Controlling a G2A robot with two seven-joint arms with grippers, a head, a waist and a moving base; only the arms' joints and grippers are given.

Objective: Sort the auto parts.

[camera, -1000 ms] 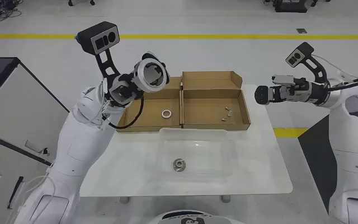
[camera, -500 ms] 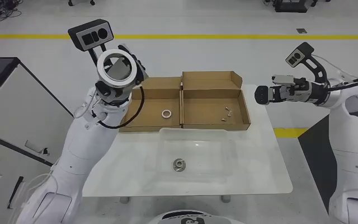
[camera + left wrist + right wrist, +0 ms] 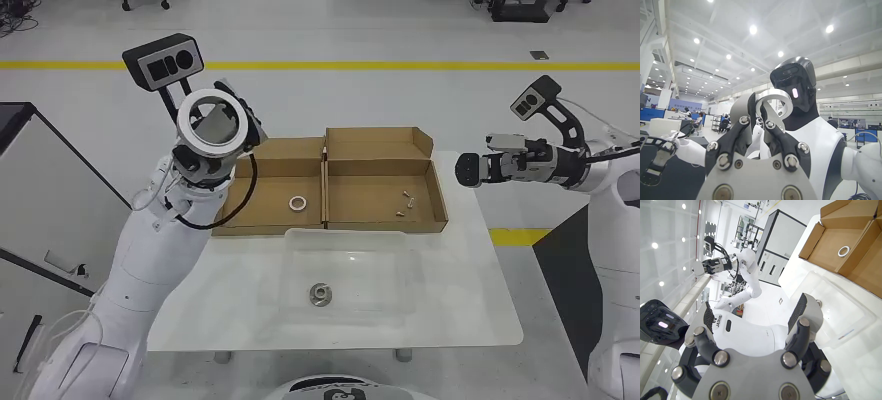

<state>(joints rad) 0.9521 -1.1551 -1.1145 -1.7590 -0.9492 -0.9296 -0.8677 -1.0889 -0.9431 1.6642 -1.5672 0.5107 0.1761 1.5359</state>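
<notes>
Beside table, left arm aloft, upturned.

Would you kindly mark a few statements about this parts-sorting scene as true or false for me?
1. The left pincer grips a large metal ring. True.
2. The right pincer holds a bolt. False: it is open and empty.
3. A small white ring lies in the left compartment of the cardboard box. True.
4. The clear bin is empty. False: a metal part lies in it.
</notes>
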